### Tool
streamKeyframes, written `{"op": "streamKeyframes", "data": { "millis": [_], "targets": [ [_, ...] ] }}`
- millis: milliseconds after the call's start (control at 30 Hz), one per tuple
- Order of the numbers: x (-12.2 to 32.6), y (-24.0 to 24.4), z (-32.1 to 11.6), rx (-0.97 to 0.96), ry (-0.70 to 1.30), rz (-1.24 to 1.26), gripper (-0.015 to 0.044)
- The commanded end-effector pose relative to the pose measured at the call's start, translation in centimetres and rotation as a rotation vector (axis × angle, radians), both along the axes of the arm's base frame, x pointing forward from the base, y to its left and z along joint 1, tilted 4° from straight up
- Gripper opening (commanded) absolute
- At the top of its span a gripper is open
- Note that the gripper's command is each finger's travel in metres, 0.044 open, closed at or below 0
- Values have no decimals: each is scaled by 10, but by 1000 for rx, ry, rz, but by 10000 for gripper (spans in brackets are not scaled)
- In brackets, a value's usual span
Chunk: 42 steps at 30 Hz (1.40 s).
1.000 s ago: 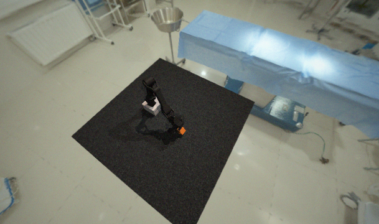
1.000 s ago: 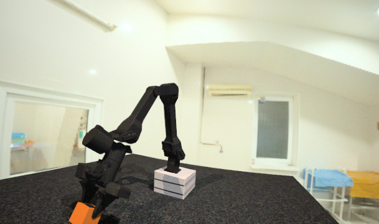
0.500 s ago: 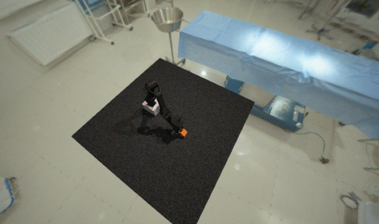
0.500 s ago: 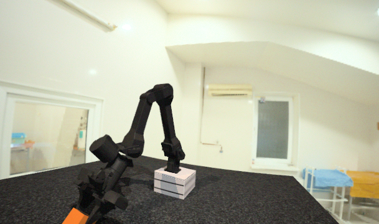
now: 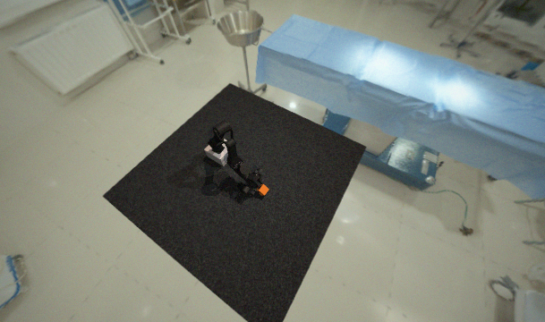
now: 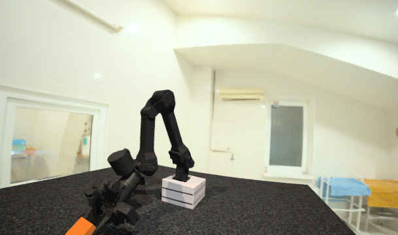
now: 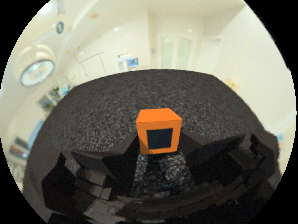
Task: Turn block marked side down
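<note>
The black parallel-jaw pincer (image 5: 258, 188) (image 6: 95, 225) (image 7: 157, 131) grips the orange cube-shaped block (image 5: 263, 190) (image 6: 81, 226) (image 7: 159, 131) by opposite sides, ahead of the arm over the black desk (image 5: 200, 224) (image 6: 251, 209) (image 7: 165, 90). Probably light and stiff; mid-side holds suit it, though smooth faces might slip.

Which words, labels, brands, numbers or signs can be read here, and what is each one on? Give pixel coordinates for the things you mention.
None can be read in any view.
Orange block (image 5: 263, 190) (image 6: 81, 226) (image 7: 159, 115): a plain dark square on one face, no lettering.
Pale base box (image 6: 177, 197): dark stripes only.
Small stickers on the window frame (image 6: 275, 104): too small and blurred to read.
Wall air conditioner (image 6: 241, 93): no legible brand.
</note>
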State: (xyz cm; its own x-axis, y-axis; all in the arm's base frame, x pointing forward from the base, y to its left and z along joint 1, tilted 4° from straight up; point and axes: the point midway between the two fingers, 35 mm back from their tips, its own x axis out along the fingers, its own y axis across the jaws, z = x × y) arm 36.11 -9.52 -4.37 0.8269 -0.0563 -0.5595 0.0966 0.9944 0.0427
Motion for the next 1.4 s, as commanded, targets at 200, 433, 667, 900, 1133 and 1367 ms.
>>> {"op": "streamKeyframes", "data": {
  "millis": [200, 433, 667, 900, 1133, 1367],
  "targets": [
    [-9, 4, 3, 0, -76, 3, 0],
    [-9, 4, 4, -1, -85, 3, 0],
    [-9, 4, 4, -1, -85, 3, 0],
    [-9, 4, 4, -1, -85, 3, 184],
    [-9, 4, 4, -1, -85, 3, 367],
    [-9, 4, 4, -1, -85, 3, 440]
  ]
}}
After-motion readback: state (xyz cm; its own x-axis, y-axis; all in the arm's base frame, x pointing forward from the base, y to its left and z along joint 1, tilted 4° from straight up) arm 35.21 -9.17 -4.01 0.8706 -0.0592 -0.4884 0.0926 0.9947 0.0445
